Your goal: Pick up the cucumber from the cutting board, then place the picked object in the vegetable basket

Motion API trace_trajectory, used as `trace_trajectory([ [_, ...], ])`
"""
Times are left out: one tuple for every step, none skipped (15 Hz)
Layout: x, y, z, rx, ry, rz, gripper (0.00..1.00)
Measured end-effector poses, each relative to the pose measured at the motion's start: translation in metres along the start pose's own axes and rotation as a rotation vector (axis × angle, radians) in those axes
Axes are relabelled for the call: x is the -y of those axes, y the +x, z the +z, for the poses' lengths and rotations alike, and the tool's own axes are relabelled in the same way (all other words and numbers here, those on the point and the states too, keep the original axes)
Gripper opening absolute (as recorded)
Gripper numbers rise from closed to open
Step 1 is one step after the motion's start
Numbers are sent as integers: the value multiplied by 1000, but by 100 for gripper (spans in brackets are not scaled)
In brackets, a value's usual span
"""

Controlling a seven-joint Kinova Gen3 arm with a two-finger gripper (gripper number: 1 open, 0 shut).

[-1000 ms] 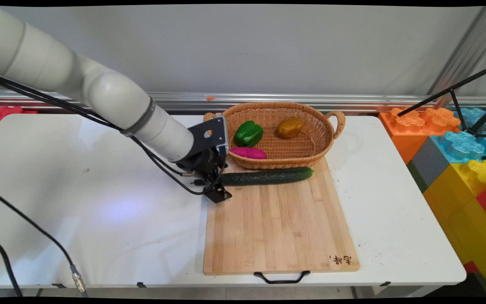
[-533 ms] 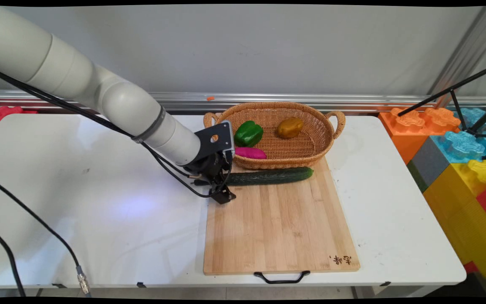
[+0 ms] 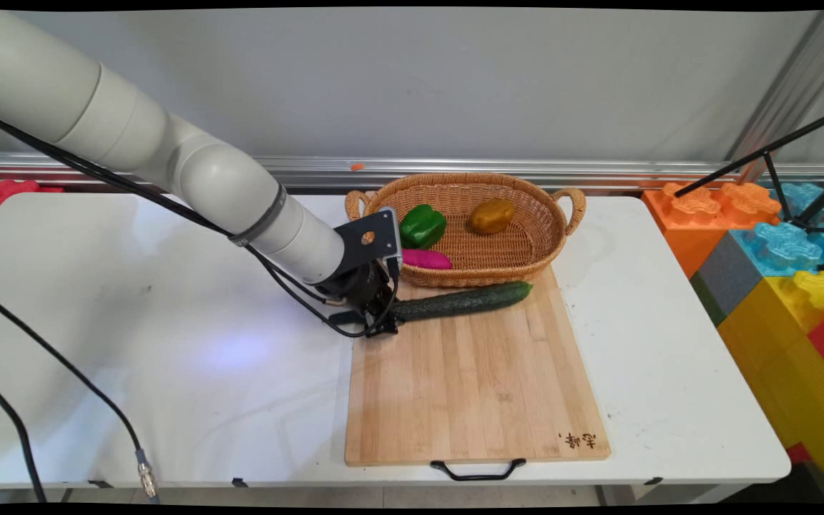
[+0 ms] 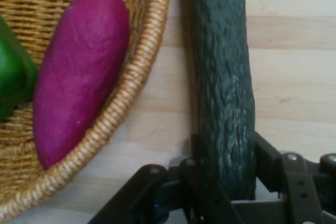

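We see the tool (image 4: 223, 174) closed on the near end of the cucumber (image 4: 223, 77), a finger pressed against each flank in the hand view. From there the cucumber's long axis runs straight away from the tool across the cutting board (image 3: 476, 386), just beside the rim of the wicker basket (image 3: 526, 268), where a purple sweet potato (image 4: 79, 77) lies.
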Motion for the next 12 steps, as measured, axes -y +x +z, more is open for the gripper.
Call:
trace_trajectory([
  [-2, 1, -3, 0, -6, -5, 0],
  [-3, 2, -5, -1, -11, -8, 0],
  [-5, 4, -9, -1, -16, -11, 0],
  [-9, 7, -16, -2, -25, -16, 0],
  [-11, 10, -22, -4, -29, -18, 0],
  [-13, 13, -27, -4, -33, -21, 0],
  [-16, 18, -36, -6, -38, -25, 0],
  [-19, 24, -45, -9, -42, -28, 0],
  [-22, 31, -56, -14, -46, -29, 0],
  [-24, 39, -66, -22, -49, -28, 0],
  [-26, 46, -73, -30, -52, -27, 0],
  [-26, 55, -81, -42, -52, -24, 0],
])
